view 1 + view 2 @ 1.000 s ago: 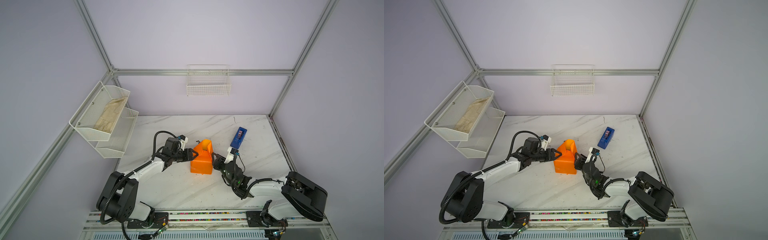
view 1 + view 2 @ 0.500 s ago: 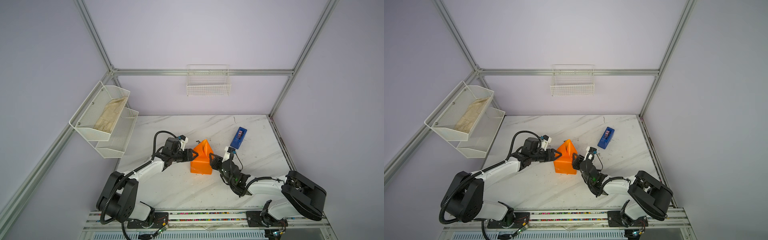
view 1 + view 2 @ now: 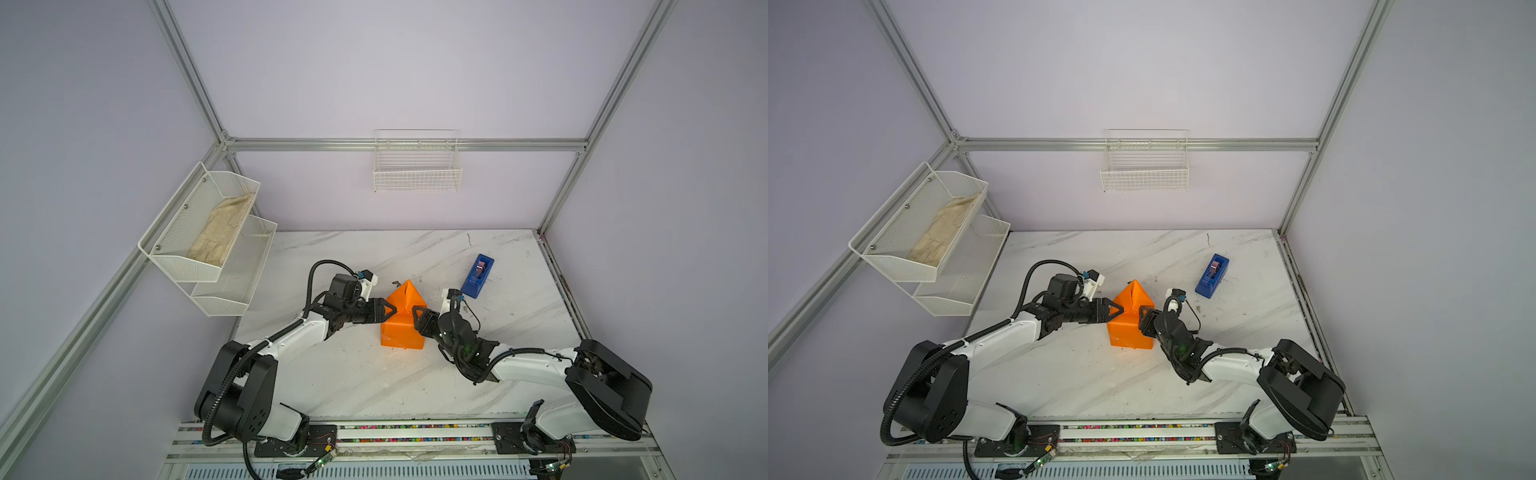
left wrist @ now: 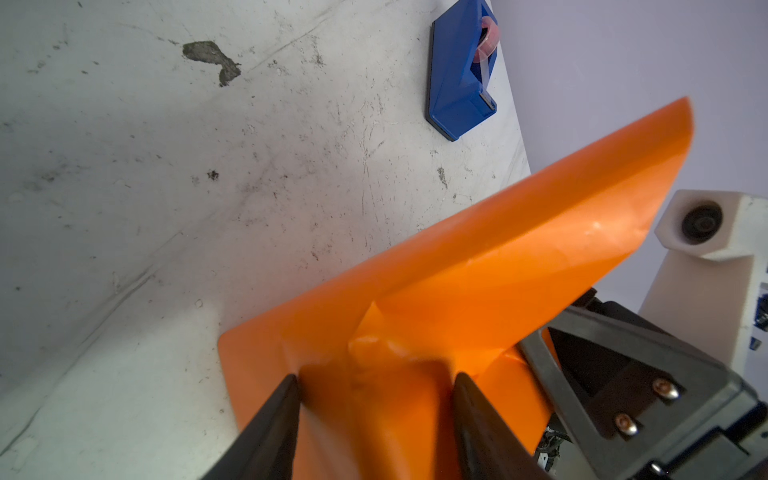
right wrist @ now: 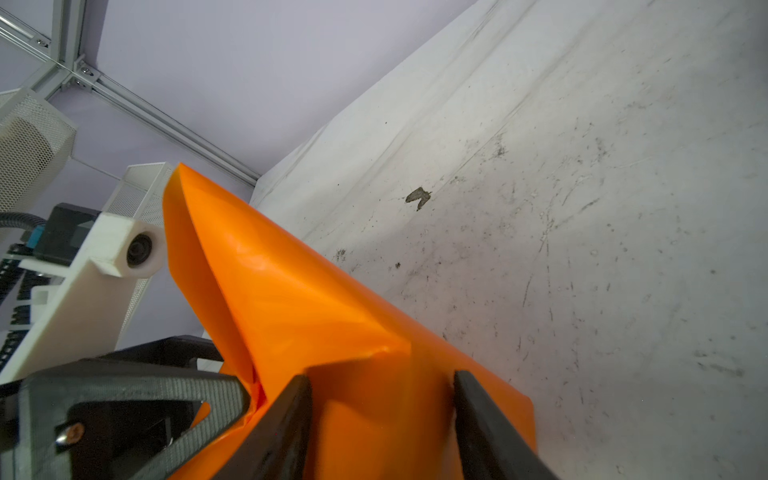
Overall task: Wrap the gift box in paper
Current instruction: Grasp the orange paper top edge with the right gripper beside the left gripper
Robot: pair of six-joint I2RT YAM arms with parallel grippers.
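The orange paper (image 3: 401, 320) (image 3: 1129, 322) stands as a folded bundle mid-table, and its far flaps rise to a pointed peak. The gift box is hidden under it. My left gripper (image 3: 390, 311) (image 3: 1119, 311) meets the bundle's left end. In the left wrist view its fingers (image 4: 286, 399) press the paper-covered end (image 4: 374, 415) from both sides. My right gripper (image 3: 417, 312) (image 3: 1142, 313) is at the right end. In the right wrist view its jaws (image 5: 380, 382) are spread astride the papered end (image 5: 374, 415).
A blue tape dispenser (image 3: 477, 276) (image 4: 457, 79) lies behind and to the right of the bundle. A white two-tier rack (image 3: 199, 249) holding a beige cloth (image 3: 222, 230) hangs on the left wall. A wire basket (image 3: 417, 170) hangs on the back wall.
The curled right flap has been pushed in against the left one, forming a peak. My right gripper moved in to the bundle and widened its jaws. The left arm stayed still.
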